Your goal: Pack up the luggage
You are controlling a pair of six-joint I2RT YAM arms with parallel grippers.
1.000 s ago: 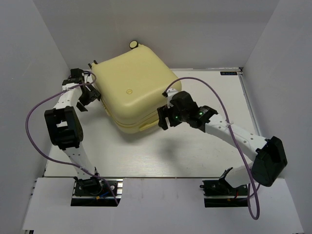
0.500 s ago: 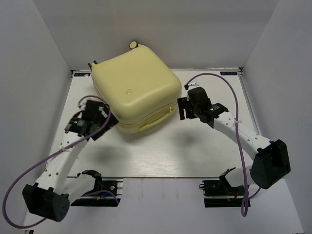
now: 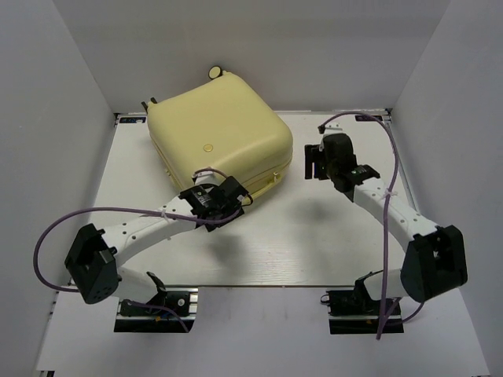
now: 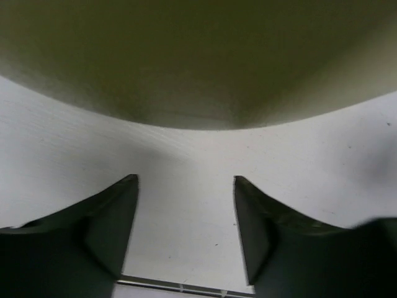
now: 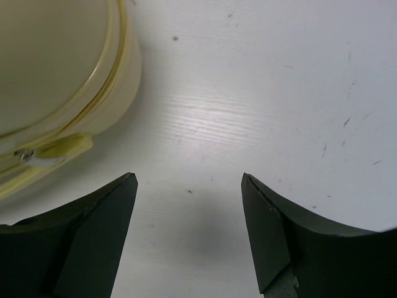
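**Hidden / unclear**
- Luggage (image 3: pixel 220 145) is shut, so the interior and underside are unseen.
- Left wrist view: only a dim, blurred curve of shell, cut off at top and sides.
- Right wrist view: one rounded corner w/ seam and pale yellow handle (image 5: pixel 59 151); the rest is out of frame.
- Top view: the left arm's fingertips are masked by the wrist housing.

**Surface / room**
- Surface (image 3: pixel 330 236): white, faint grain, a few dark specks.
- Walls (image 3: pixel 63 94): plain white at left, back and right.
- Purple cables (image 3: pixel 55 236) loop off each arm.

**Luggage**
- Pale yellow hard-shell case, lying flat, lid up, on the far-left part of the surface, turned diagonal.
- Wheel (image 3: pixel 214 71) at the far end, toward the back wall; the handle edge faces near-right.
- Footprint approx. square; long axis prob. wheel end to handle edge, far-left to near-right.
- Round badge (image 3: pixel 207 147) mid-lid.

**Fingers**
- Left fingers (image 4: pixel 93 230): spread wide, gripping nothing, at the luggage's near edge, w/ a strip of surface btwn tips and shell.
- Right fingers (image 5: pixel 93 236): spread wide, gripping nothing, near the luggage's right corner, apart from it.
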